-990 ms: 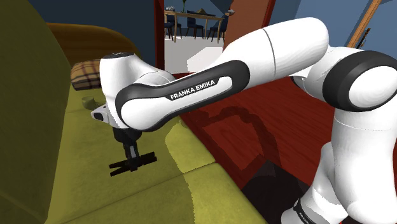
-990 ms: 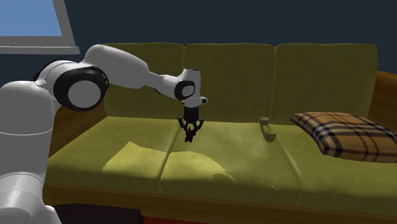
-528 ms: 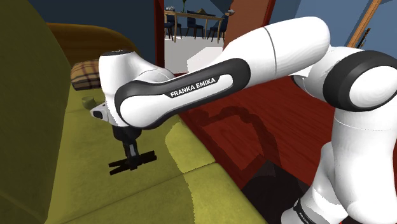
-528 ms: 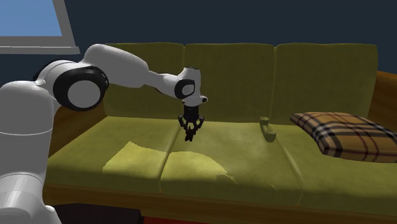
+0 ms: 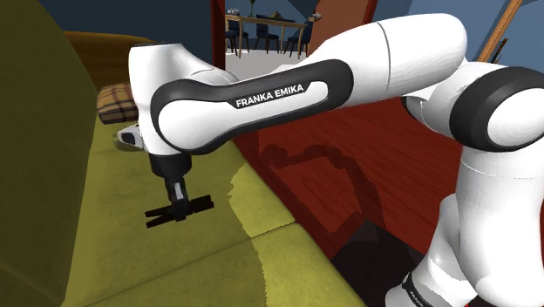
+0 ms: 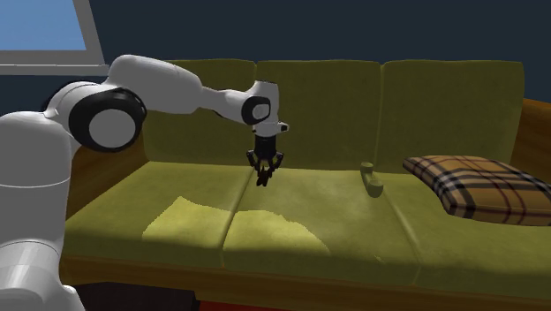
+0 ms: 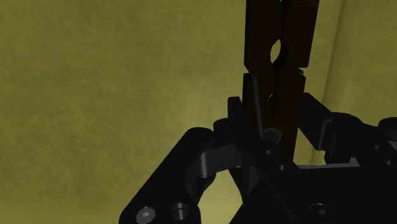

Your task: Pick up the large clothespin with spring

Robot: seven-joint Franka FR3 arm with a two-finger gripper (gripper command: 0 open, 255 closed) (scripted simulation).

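gripping: tool (image 7: 273, 127) is clamped on the dark brown clothespin (image 7: 280, 48), one black finger on each side of it. the pin sits between the fingers and sticks out well past the fingertips, and the wrist view shows a hole mid-body. in the second exterior view the tool and pin hang over the olive-green sofa (image 6: 441, 97), near the seam between that view's left and middle seat cushions. the pin looks clear of the fabric. a small olive object (image 6: 372, 181) lies on the seat well apart from the tool, toward that view's right. a plaid cushion (image 6: 468, 181) sits beyond it at the sofa's end.
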